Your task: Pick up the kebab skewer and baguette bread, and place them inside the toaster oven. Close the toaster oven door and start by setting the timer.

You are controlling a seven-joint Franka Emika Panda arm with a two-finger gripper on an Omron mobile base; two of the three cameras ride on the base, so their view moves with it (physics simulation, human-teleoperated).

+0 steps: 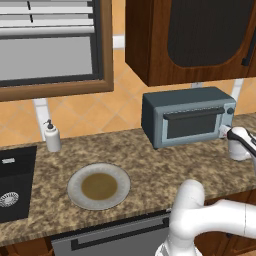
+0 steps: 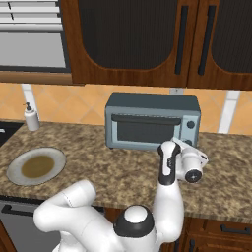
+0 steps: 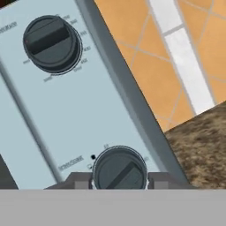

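The claw (image 3: 119, 178) sits right at the lower knob (image 3: 120, 170) of the toaster oven's (image 2: 152, 120) control panel, one dark fingertip (image 3: 81, 180) on each side of the round dial, pinching it between them. The knob's raised bar lies at a slant in the hand view. Above it on the same pale panel is a second, upper knob (image 3: 52, 43), well apart from the claw. In the right base view the white hand reaches to the oven's right front corner, where the knob panel is. The toaster oven door (image 2: 145, 131) is up and closed, its dark bar handle along the top edge. The oven stands on the speckled stone table (image 2: 118, 170) against the orange tiled wall. Farther left on the table lies a round plate (image 1: 99, 186), and beyond it a white soap dispenser (image 1: 52, 137) stands beside the dark sink (image 1: 15, 182).
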